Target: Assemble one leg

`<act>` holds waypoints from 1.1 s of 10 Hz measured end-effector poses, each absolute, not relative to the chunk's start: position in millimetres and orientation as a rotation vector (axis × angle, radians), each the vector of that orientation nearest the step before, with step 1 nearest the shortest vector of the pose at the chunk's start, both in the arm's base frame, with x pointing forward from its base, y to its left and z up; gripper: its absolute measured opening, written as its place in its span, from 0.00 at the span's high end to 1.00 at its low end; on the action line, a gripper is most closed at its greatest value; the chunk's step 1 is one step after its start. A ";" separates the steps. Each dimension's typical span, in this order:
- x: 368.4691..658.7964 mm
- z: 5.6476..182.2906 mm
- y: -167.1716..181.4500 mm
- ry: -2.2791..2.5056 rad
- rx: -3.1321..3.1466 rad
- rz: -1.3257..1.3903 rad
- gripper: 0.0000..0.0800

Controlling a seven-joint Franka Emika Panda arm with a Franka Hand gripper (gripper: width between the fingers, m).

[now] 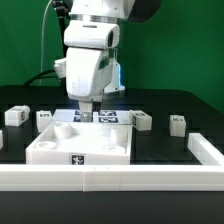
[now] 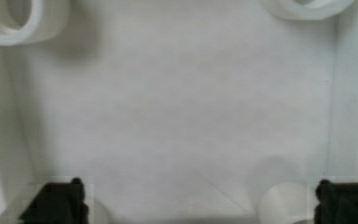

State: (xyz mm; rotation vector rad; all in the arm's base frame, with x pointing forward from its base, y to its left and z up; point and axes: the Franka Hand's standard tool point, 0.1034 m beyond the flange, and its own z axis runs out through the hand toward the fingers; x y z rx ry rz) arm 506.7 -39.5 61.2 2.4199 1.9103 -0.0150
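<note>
Worktop (image 1: 20,150): flat, matt black; bare black surface shows on both sides of the parts.
White rail (image 1: 120,180): a low white wall along the near edge of the worktop. At the near corner on the exterior view's right it turns toward the far edge.
Panel (image 1: 50,152): a wide white tray-like piece just behind the white rail, about midway along the near edge. It has a square black-and-white tag (image 1: 78,158) on its near wall. In the wrist view its pale floor fills the picture, with four raised round posts (image 2: 16,25) at its corners.
Gripper (image 1: 88,110): hangs from the white arm (image 1: 90,55) over the far part of the panel. Its fingers are spread wide and grasp nothing; between the dark fingertips (image 2: 55,200) lies only panel floor. Contact with the panel cannot be told.
Legs: four small white tagged blocks lie on the worktop past the panel, in a row along the far edge, all apart from the gripper. From the exterior view's left they are first leg (image 1: 15,115), second leg (image 1: 45,118), third leg (image 1: 142,121) and fourth leg (image 1: 178,123).
Marker board (image 1: 112,117): thin, flat and white with tags, lying between the second leg and third leg and partly hidden by the gripper.
Room: a green backdrop (image 1: 180,40) stands beyond the far edge; a black cable (image 1: 45,45) hangs on the exterior view's left of the arm.
</note>
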 end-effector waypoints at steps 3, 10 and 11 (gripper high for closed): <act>487.8 53.9 -33.7 1.931 2.423 -0.031 0.19; 444.9 19.7 -33.4 1.947 2.449 -0.020 0.19; 445.8 16.5 -35.1 1.942 2.457 -0.023 0.19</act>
